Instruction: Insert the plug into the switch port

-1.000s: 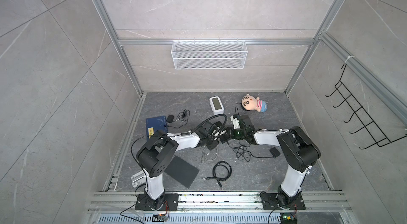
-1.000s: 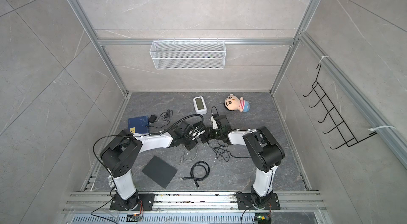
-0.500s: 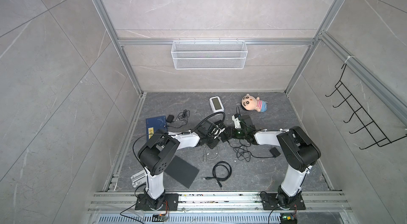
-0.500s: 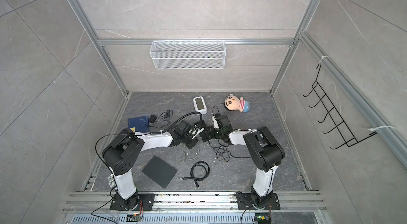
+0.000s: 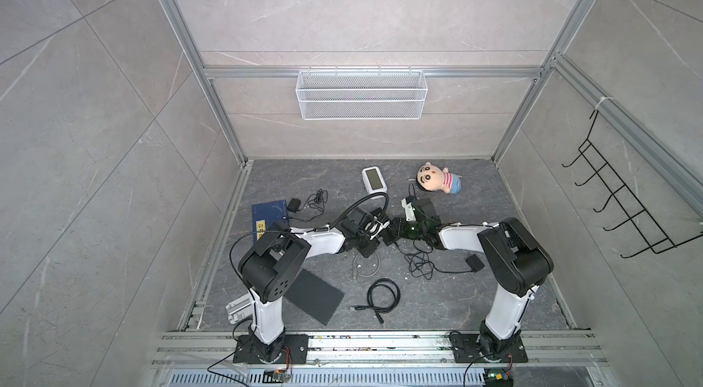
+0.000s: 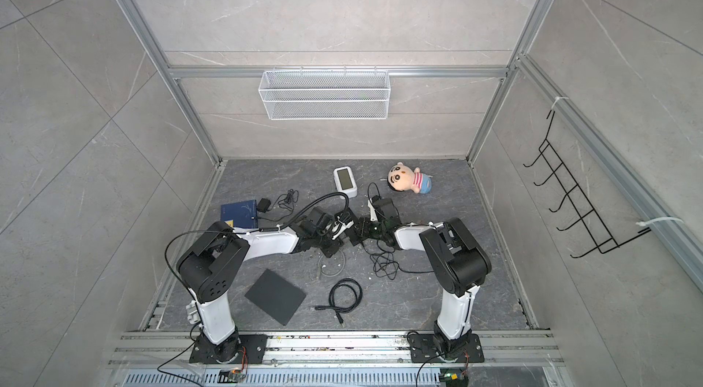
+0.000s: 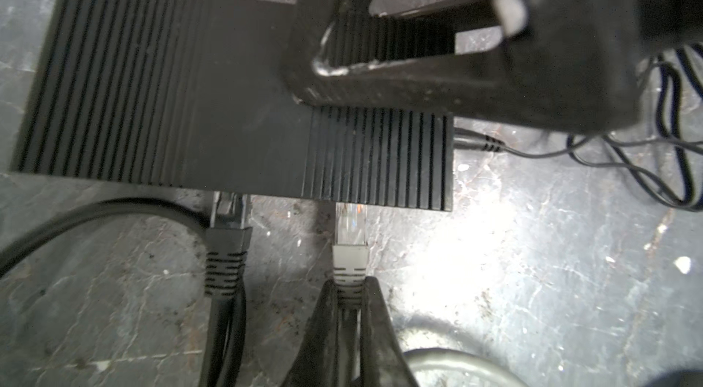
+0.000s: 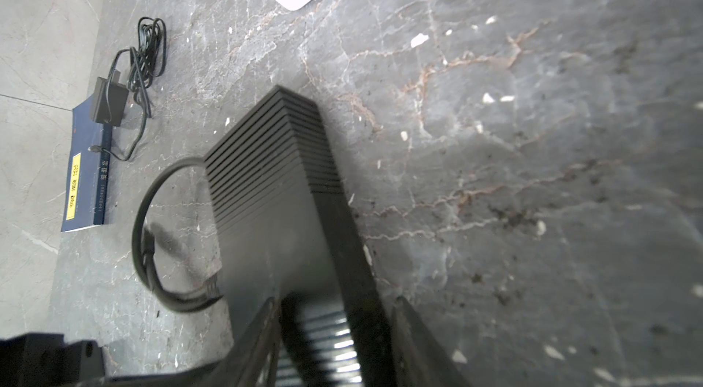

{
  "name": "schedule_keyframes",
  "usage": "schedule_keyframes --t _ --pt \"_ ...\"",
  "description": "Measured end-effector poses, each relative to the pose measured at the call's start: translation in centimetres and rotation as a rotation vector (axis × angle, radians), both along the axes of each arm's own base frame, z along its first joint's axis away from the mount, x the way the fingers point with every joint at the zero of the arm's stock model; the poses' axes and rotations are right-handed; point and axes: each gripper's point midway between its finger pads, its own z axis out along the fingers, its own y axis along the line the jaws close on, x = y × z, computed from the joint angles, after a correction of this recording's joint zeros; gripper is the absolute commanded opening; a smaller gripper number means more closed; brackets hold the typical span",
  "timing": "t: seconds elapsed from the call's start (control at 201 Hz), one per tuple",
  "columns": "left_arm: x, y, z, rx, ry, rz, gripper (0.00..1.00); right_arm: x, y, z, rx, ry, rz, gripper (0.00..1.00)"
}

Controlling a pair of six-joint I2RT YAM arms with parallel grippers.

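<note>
Plug (image 7: 350, 227), clear-bodied with a grey boot, sat nose-first at the port face of the switch (image 7: 171, 92). This was near the middle of the desk (image 7: 532, 252), between the two arms.

Left fingers (image 7: 317, 332) were closed narrow on the boot, pinching it just behind the clear body. My reading of the reason: a hold that far back left the nose free to enter and kept the fingers off the switch wall. The plug lay square to the port face, its cable running straight back between the fingers. That suited a straight push rather than a slanted one.

Black plug (image 7: 227, 244) was already seated in a neighbouring port, close to the grey one but not touching. The slim grip also left that neighbour undisturbed.

Depth was uncertain. The switch's top edge hid the port mouth, so I could not tell whether the latch had caught. About as much clear body showed as on the black plug, so I judged it partly in or nearly home.

Right fingers (image 8: 418, 351) stood partway apart astride the right end of the switch, one on each side of the casing. I could not tell whether they pinched it or only fenced it in. The purpose seemed plain: a light box on a smooth desk would likely slide away under the push, and bracing it gave the plug something to press against. Thin power lead (image 7: 479, 143) left that same end.
</note>
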Motion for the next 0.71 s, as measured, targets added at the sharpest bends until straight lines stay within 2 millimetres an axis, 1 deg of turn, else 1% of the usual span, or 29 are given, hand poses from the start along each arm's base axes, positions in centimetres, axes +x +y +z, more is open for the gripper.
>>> schedule_keyframes --t 0.274,0.513,0.707 --pt "0.1 0.1 0.0 0.004 -0.003 0.001 0.00 0.0 -0.1 -0.1 -0.008 -0.002 -0.005 0.47" --pt "1.1 0.4 0.1 0.062 -0.031 0.036 0.00 0.1 -0.6 0.0 -0.018 0.008 -0.057 0.48" --pt "1.9 0.0 0.1 0.066 -0.028 0.041 0.00 0.1 -1.1 0.0 -0.007 0.021 -0.121 0.48"
